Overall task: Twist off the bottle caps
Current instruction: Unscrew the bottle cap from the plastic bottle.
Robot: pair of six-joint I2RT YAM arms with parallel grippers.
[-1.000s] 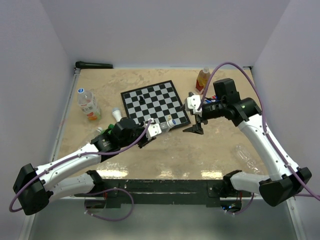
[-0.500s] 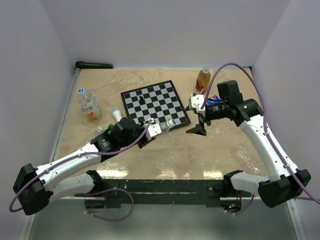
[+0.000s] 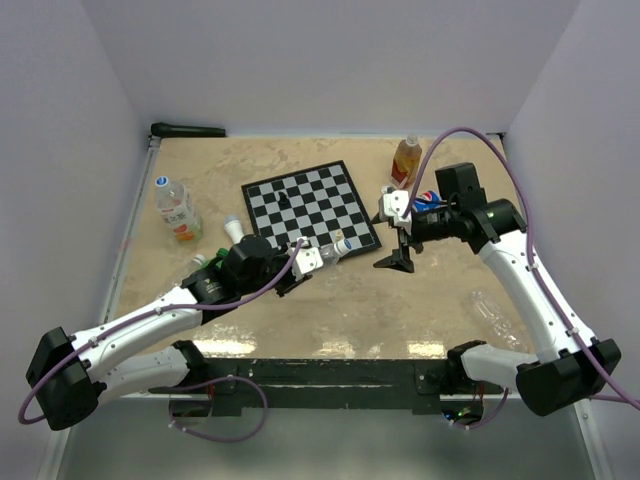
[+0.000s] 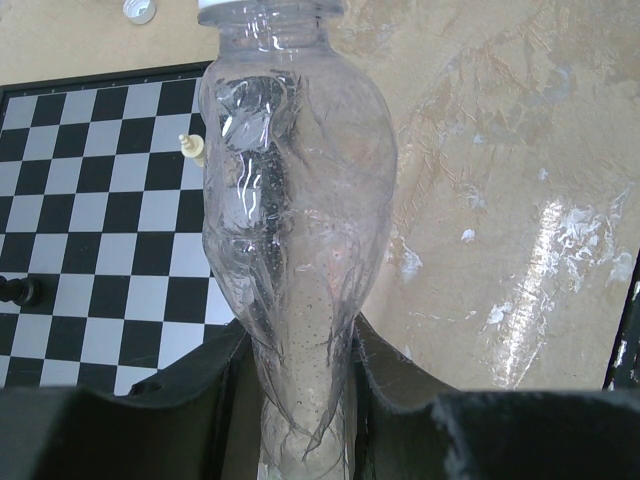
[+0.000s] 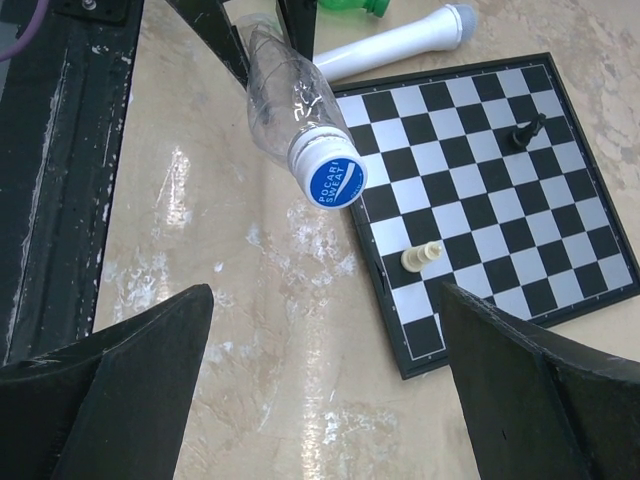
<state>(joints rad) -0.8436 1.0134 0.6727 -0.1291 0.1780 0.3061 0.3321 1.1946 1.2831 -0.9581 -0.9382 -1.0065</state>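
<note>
We note the left gripper pinched on the lower body of a clear bottle, held beside the chessboard corner. Its blue-and-white cap is still screwed on and faces the right gripper, whose fingers are spread wide and stand short of it. We judge this unscrewing not yet begun; the bottle by the left wall also wears its cap.

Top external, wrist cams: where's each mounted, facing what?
Top external: above and behind the bases, looking down on the beige table; both arms show.
Left wrist: on the left gripper, looking along the clear crumpled plastic bottle it clamps; fingers show.
Right wrist: on the open right gripper, looking down at the bottle's blue cap; fingers show.
Shared: both wrist views show bottle and black-and-white chessboard.
</note>
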